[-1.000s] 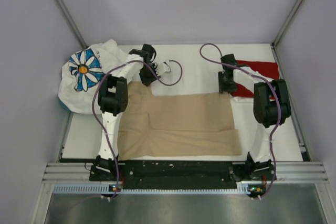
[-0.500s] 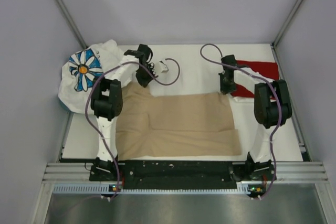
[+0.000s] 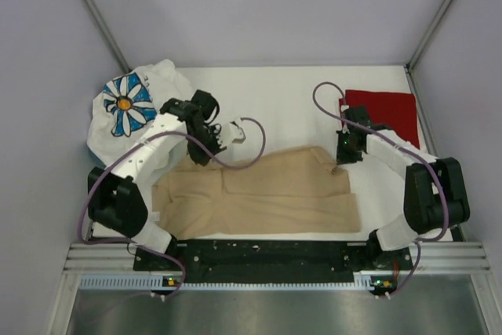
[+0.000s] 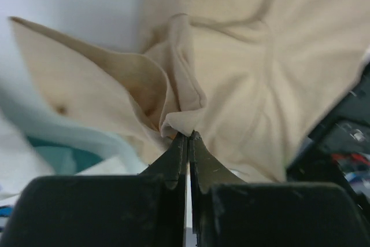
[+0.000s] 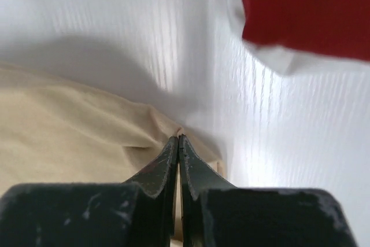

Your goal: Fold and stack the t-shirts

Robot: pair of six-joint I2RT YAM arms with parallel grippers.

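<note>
As the overhead camera has it: both arms grip the tan t-shirt [image 3: 267, 194] along its far edge, the left gripper [image 3: 205, 158] and the right gripper [image 3: 339, 164] each pinched shut on cloth.
Tan shirt's lie: spread on the table [image 3: 282, 103] between the two grippers and back from them toward the arm bases; its long axis runs from one gripper across to the other.
Which way it points: sleeve seams show at the left gripper's end, so the top likely points that way.
Other shirts: the red t-shirt [image 3: 384, 111] lies flat just beyond and outboard of the right gripper; the daisy-print white t-shirt [image 3: 129, 111] is heaped beyond and outboard of the left gripper.
Left wrist: jaws fully closed on a bunched tan fold at their tips.
Right wrist: jaws closed on the shirt's far corner; red cloth ahead to the right, apart.
Step in hand: the tan shirt's next fold, with both grasps apparently made.
Next move: calls for opening the left gripper to let go of its end, then closing it again.
</note>
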